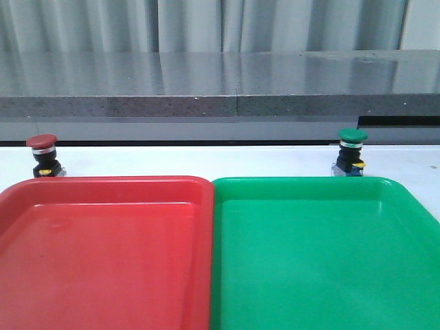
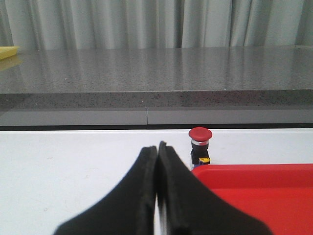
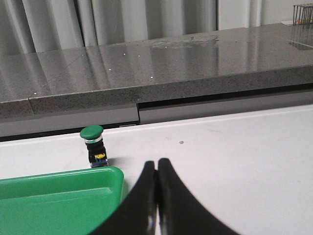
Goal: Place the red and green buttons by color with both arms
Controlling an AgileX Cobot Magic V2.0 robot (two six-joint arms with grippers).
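Observation:
The red button (image 1: pixel 43 155) stands upright on the white table behind the red tray's far left corner; it also shows in the left wrist view (image 2: pixel 200 144). The green button (image 1: pixel 351 151) stands upright behind the green tray's far right part; it also shows in the right wrist view (image 3: pixel 93 146). My left gripper (image 2: pixel 158 146) is shut and empty, short of the red button and to its side. My right gripper (image 3: pixel 156 162) is shut and empty, short of the green button and to its side. Neither arm shows in the front view.
A large red tray (image 1: pixel 103 189) and a large green tray (image 1: pixel 302 187) lie side by side at the table's front, both empty. A grey stone ledge (image 1: pixel 220 89) runs along the back of the table, with curtains behind.

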